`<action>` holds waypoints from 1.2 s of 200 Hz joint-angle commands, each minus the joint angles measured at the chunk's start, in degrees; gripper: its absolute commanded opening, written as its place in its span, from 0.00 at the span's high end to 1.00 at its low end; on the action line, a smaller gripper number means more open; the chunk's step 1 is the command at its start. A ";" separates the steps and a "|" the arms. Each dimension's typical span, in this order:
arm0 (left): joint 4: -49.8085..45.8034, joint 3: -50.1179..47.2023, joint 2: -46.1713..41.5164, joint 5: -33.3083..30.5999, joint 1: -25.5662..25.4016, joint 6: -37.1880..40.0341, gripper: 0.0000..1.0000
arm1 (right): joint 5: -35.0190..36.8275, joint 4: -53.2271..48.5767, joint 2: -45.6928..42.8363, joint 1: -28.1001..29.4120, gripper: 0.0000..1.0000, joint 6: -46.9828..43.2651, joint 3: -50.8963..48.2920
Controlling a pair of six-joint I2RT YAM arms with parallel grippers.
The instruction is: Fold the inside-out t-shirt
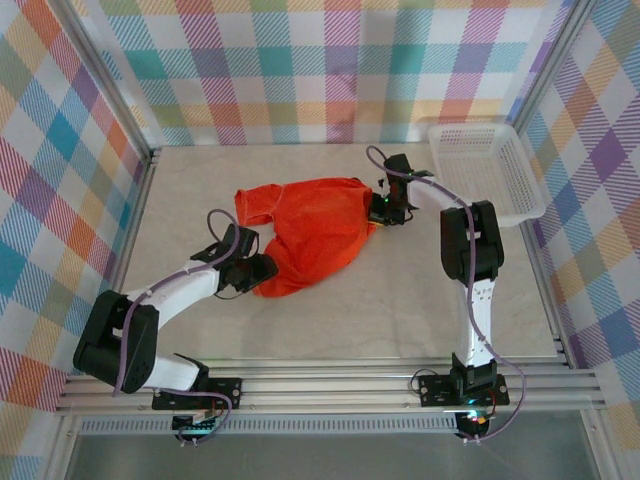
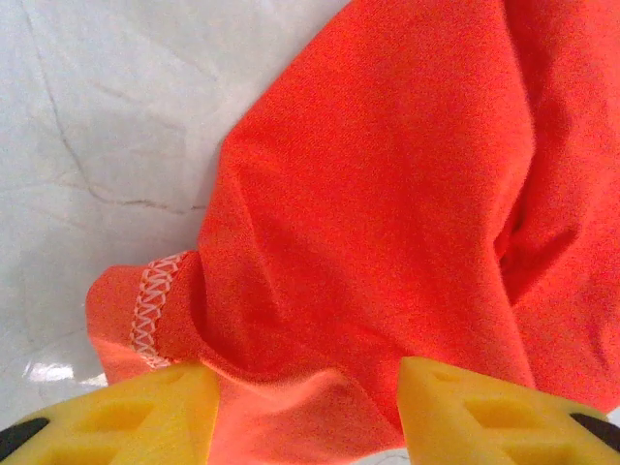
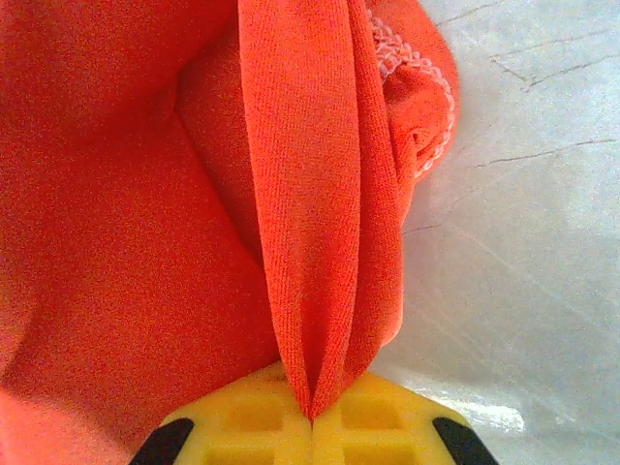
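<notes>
I can read no text, number or brand anywhere. The inside-out t-shirt [image 1: 318,232] shows me only plain orange-red cloth and pale seam stitching; the counter [image 1: 420,300] has faint dark streaks.

The inside-out t-shirt [image 1: 315,235] is thin, bright orange-red knit. It lies crumpled in a loose heap on the counter [image 1: 450,300] between my two end effectors. One taut fold is pinched in my closed right end effector [image 3: 310,415]. A hem [image 2: 150,310] with white zigzag stitching lies just ahead of my left end effector [image 2: 305,412], whose parted fingers straddle a fabric edge.
</notes>
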 commanded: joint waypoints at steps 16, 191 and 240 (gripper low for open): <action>1.91 1.17 1.00 -0.57 -0.57 0.29 0.43 | -1.72 -0.72 -1.74 -0.32 0.99 -0.71 0.16; -30.03 40.10 -2.52 -16.73 11.58 12.11 1.00 | 6.09 -11.37 -24.81 -1.56 1.00 -4.43 6.68; -34.18 54.43 -4.83 -13.46 24.04 12.08 1.00 | 13.84 -13.84 -43.66 -4.19 1.00 -6.55 2.71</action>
